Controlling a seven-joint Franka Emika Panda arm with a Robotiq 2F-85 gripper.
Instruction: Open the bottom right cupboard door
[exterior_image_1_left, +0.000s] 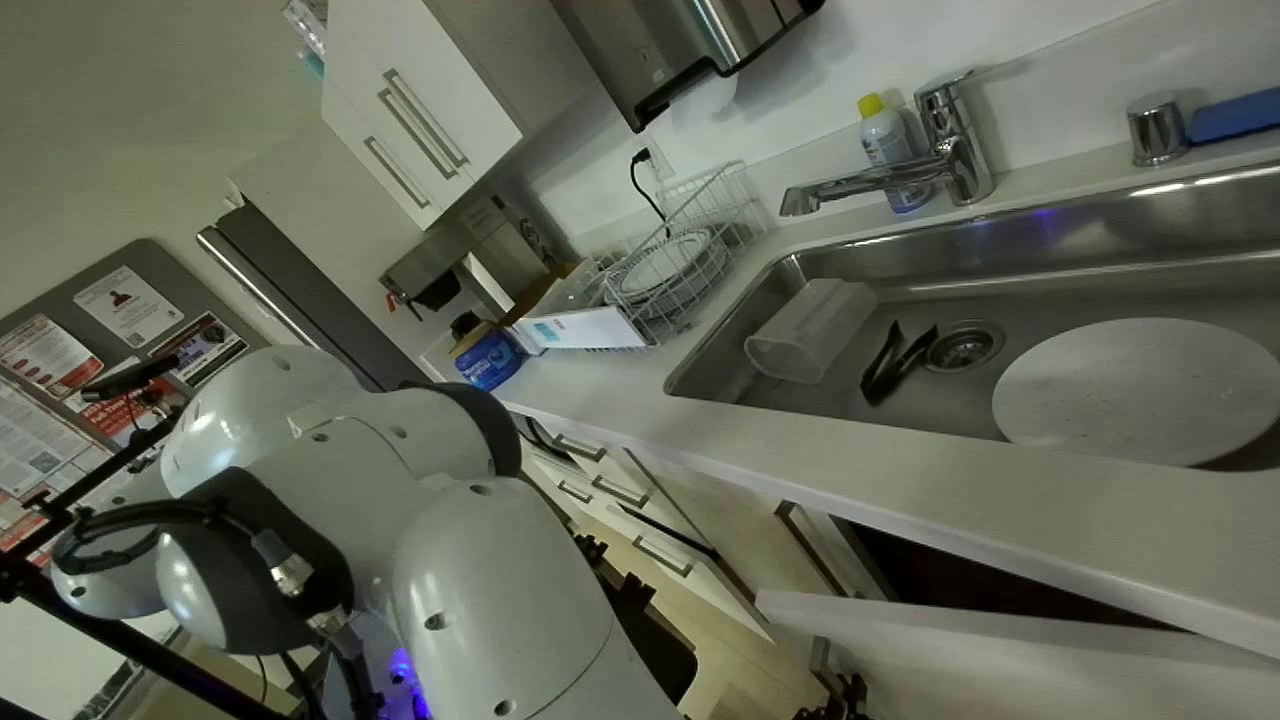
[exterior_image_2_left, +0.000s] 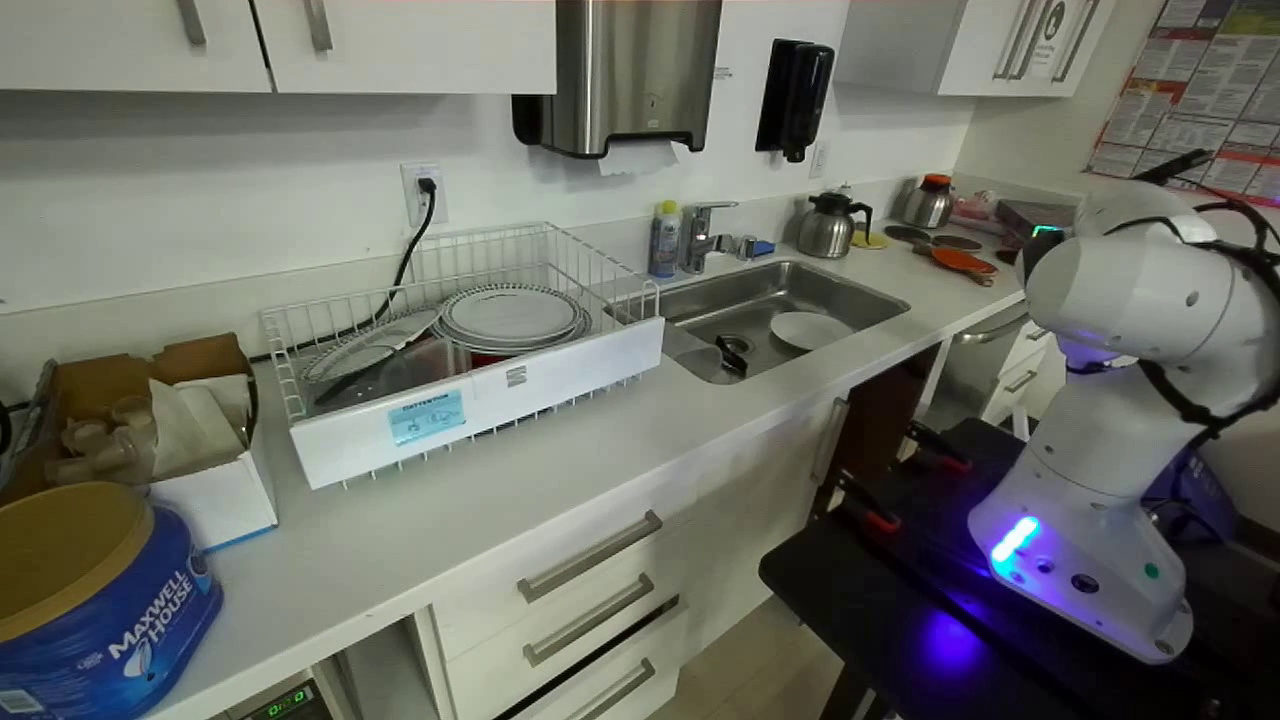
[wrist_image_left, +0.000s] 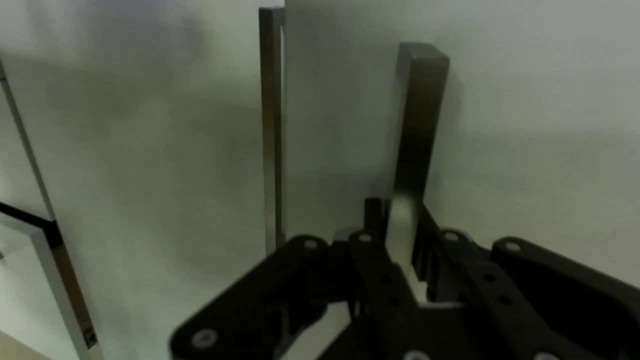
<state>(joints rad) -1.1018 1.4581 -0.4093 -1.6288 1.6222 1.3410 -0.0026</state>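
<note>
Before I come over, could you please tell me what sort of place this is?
Probably a workplace kitchen, going by the steel sink, the dish rack holding plates, and the wall-mounted paper-towel dispenser.

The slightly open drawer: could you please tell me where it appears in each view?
In an exterior view: the drawer is low, near the middle.
In an exterior view: the drawer is at the bottom edge, near the middle.
In the wrist view: the drawer is lower left.
Shared landmark: the closed door's handle, right of the drawer in all three.
</note>
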